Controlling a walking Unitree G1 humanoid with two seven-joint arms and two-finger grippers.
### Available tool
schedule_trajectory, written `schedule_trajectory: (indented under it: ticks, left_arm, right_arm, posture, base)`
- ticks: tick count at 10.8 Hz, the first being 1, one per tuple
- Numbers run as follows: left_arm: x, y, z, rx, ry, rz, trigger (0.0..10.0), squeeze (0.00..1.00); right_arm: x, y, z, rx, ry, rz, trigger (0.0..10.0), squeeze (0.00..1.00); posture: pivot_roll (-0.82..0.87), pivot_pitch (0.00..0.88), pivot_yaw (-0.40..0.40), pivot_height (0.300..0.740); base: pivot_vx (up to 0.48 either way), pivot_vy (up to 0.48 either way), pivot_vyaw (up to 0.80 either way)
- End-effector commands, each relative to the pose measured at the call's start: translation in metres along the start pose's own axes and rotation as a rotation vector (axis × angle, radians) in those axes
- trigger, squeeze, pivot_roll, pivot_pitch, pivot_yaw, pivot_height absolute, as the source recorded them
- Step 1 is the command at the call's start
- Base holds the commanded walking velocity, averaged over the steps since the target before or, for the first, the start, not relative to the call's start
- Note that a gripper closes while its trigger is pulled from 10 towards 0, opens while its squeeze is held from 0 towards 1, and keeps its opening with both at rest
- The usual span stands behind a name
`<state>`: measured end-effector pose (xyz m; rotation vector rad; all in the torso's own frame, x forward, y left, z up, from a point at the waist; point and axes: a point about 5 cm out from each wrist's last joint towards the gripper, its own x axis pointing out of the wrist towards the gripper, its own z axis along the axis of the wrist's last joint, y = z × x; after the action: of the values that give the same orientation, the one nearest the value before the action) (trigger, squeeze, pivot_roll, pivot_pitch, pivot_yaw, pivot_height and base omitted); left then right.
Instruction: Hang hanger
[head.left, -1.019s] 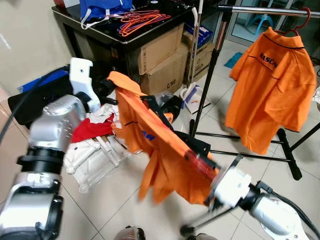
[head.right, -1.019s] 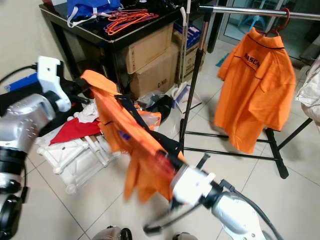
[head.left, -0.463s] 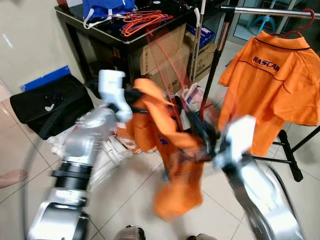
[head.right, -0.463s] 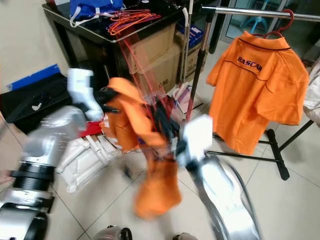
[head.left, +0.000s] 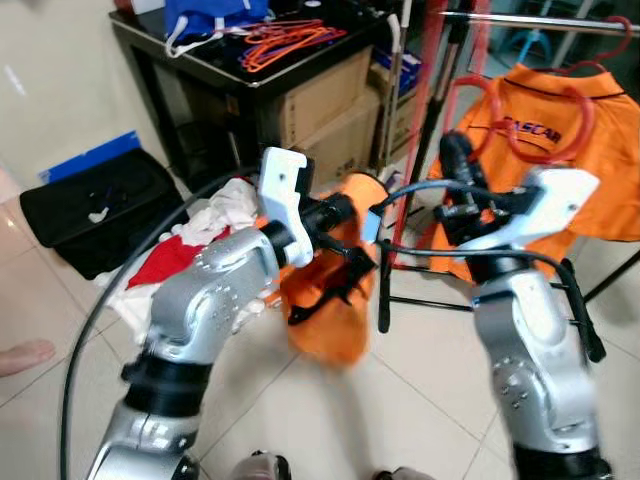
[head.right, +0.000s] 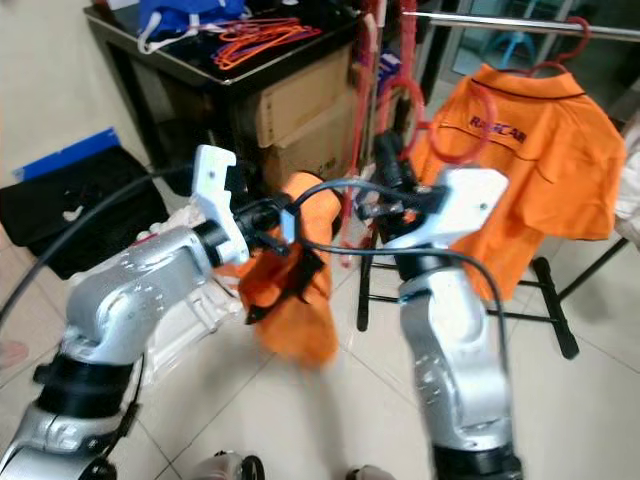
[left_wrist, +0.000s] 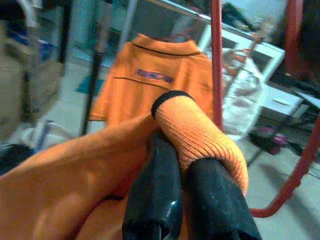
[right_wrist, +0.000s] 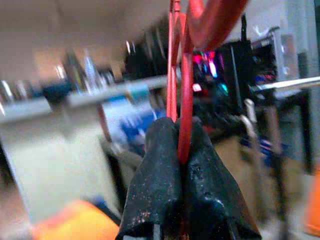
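Red hanger (right_wrist: 181, 100) clenched in right hand (right_wrist: 181, 165), orange collar (left_wrist: 197, 132) pinched by left hand (left_wrist: 186, 170), both grips plain from the wrists.

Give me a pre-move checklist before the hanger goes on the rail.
1. Right end effector shut on hanger: ok.
2. Left end effector shut on shirt collar: ok.
3. Shirt seated on hanger: not ok, it droops bunched beside the left arm.
4. Hook above rail: not ok, it is lower.
5. Free rail beside the hung shirt: ok.
6. Hook's facing: cannot tell, blurred.
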<state>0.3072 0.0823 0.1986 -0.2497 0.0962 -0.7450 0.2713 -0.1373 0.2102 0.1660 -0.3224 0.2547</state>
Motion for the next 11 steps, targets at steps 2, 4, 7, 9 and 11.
schedule_trajectory:
  ticks: [2, 4, 7, 9, 11]
  left_arm:
    - [-0.042, 0.041, -0.016, 0.098, 0.025, 0.343, 0.0, 0.0]
    - [-0.077, 0.051, -0.039, 0.118, 0.103, 0.481, 2.9, 0.0]
    - [-0.065, 0.05, -0.053, 0.297, 0.108, 0.516, 10.0, 0.0]
    - [-0.052, 0.041, -0.046, 0.278, 0.032, 0.462, 10.0, 0.0]
    - [-0.045, 0.041, -0.043, 0.307, 0.008, 0.427, 10.0, 0.0]
  right_arm:
    - [-0.02, -0.024, -0.032, -0.144, 0.243, -0.084, 10.0, 0.0]
    - [-0.057, -0.048, -0.069, -0.136, 0.528, -0.251, 10.0, 0.0]
    - [-0.087, -0.069, -0.082, -0.231, 0.626, -0.476, 10.0, 0.0]
    - [-0.098, -0.069, -0.081, -0.205, 0.64, -0.539, 10.0, 0.0]
    - [-0.096, -0.065, -0.073, -0.166, 0.58, -0.59, 10.0, 0.0]
  posture:
    - [-0.02, 0.067, 0.05, 0.74]
    - [-0.02, 0.055, 0.051, 0.74]
    - [-0.05, 0.042, 0.082, 0.74]
    - [-0.07, 0.037, 0.101, 0.74]
    - [-0.08, 0.034, 0.108, 0.74]
  base:
    - [0.0, 0.0, 0.0]
    - [0.0, 0.0, -0.39]
    - [0.0, 0.0, -0.8]
    - [0.12, 0.0, -0.8]
    - [0.336, 0.0, 0.0]
